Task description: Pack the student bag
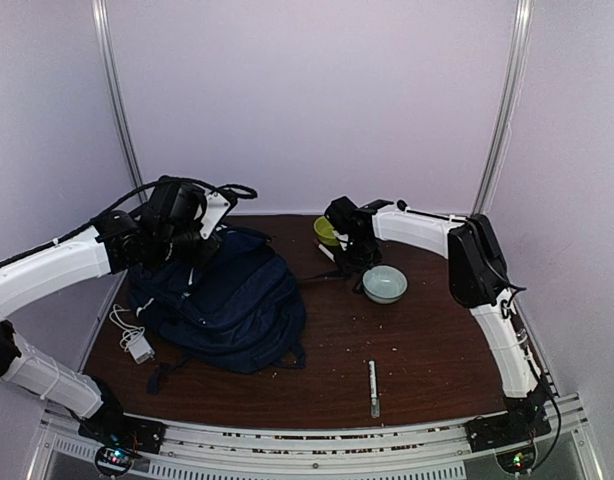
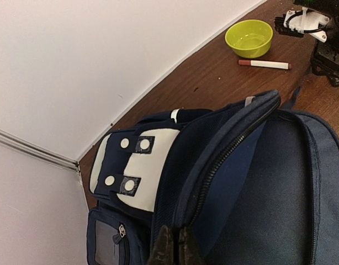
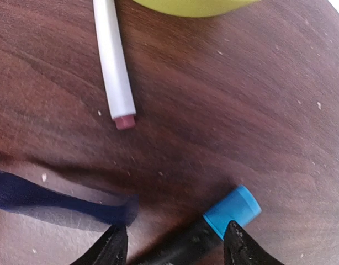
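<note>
The student bag (image 1: pixel 227 300), navy with a white patch, lies at the left of the table, its main zipper gaping open (image 2: pixel 269 182). My left gripper (image 1: pixel 202 240) is shut on the rim of that opening (image 2: pixel 175 245) and holds it up. My right gripper (image 1: pixel 352 255) hangs low over the table beside the bag. It stands open (image 3: pixel 175 227), with a black marker with a blue cap (image 3: pixel 230 210) lying between its fingers. The right fingertip (image 3: pixel 236 234) is at the cap; the left one stands apart from the marker.
A white marker with a red end (image 3: pixel 114 61) lies by a yellow-green bowl (image 2: pixel 248 37). A pale green bowl (image 1: pixel 384 284) sits right of my right gripper. A white pen (image 1: pixel 373 387) lies near the front edge. A white charger with its cable (image 1: pixel 137 345) is left of the bag. A bag strap (image 3: pixel 59 199) trails by the marker.
</note>
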`<state>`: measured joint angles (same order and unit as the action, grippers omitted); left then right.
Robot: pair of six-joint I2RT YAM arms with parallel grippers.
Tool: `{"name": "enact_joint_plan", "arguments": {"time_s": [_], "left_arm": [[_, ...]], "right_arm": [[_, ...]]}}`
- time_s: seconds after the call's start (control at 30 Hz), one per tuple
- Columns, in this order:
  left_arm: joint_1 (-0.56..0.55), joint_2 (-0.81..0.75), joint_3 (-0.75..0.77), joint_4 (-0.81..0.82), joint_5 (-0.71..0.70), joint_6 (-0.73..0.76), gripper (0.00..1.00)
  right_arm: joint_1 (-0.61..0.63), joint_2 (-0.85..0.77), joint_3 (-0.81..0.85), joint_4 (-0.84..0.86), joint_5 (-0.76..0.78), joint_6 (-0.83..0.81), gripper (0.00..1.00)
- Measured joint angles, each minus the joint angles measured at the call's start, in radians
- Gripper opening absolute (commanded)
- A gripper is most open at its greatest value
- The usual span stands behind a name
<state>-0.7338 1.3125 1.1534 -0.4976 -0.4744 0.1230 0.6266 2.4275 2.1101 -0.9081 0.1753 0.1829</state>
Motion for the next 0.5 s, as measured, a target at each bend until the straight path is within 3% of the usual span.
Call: {"name": "enact_joint_plan", "arguments": {"time_s": [0.5], "left_arm": [[0.000, -0.013, -0.013, 0.005, 0.000, 0.014, 0.00]], "right_arm": [[-0.019, -0.097, -0.147, 0.002, 0.042, 0.039, 0.64]]}}
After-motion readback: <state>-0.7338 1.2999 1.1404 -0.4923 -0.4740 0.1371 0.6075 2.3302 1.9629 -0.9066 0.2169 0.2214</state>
